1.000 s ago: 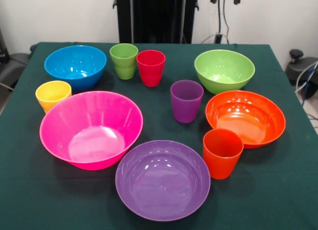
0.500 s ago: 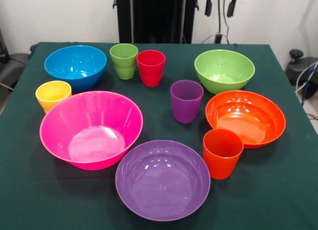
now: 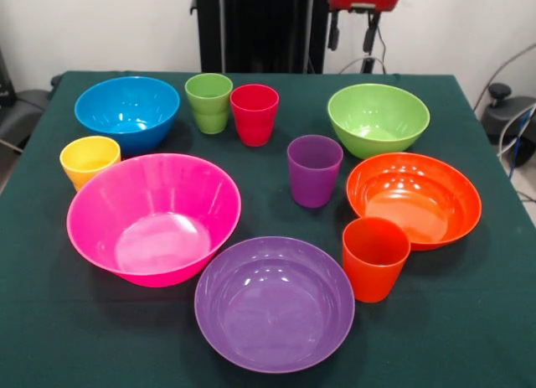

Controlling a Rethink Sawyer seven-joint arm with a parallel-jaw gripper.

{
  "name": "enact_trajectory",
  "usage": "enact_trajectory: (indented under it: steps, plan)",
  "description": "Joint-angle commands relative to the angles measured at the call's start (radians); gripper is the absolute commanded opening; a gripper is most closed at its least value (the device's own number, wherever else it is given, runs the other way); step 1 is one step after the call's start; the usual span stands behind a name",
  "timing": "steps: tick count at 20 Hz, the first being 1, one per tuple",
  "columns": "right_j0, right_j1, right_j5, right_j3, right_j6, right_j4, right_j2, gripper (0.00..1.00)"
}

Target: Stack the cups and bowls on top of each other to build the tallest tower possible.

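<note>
Nothing is stacked; every bowl and cup stands alone, upright and open-side up, on the green-covered bench (image 3: 50, 338).

At the far left sits the yellow cup (image 3: 89, 160), just beside the rim of the pink bowl (image 3: 154, 218), which is the widest piece and takes up the near-left part of the bench. Behind them, toward the far edge, stands the blue bowl (image 3: 127, 111). To its right the green cup (image 3: 208, 102) and the red cup (image 3: 255, 113) stand side by side, touching or nearly so.

In the near middle lies the purple bowl (image 3: 275, 302), its rim close to the pink bowl's. Behind it, near the bench's centre, stands the purple cup (image 3: 314, 170), apart from everything else.

Further right, the orange cup (image 3: 374, 258) stands in front of the orange bowl (image 3: 414, 199), overlapping that bowl's near-left rim as seen from the front. Behind the orange bowl sits the green bowl (image 3: 378, 119).

Above the far edge, over the green bowl, the gripper (image 3: 351, 33) hangs from a red housing at the top of the front view. Its two dark fingers (image 3: 335, 33) point downward with a clear gap between them, spread and holding nothing, well above every piece.
</note>
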Motion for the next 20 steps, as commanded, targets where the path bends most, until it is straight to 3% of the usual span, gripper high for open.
enact_trajectory:
  steps: [1, 11, 20]
  plan:
    - [-0.064, 0.126, -0.063, -0.069, 0.046, -0.096, 0.092, 1.00]
    - [-0.187, 0.091, 0.079, -0.148, -0.030, -0.165, 0.158, 1.00]
    - [-0.217, 0.040, 0.187, -0.196, -0.038, -0.176, 0.191, 1.00]
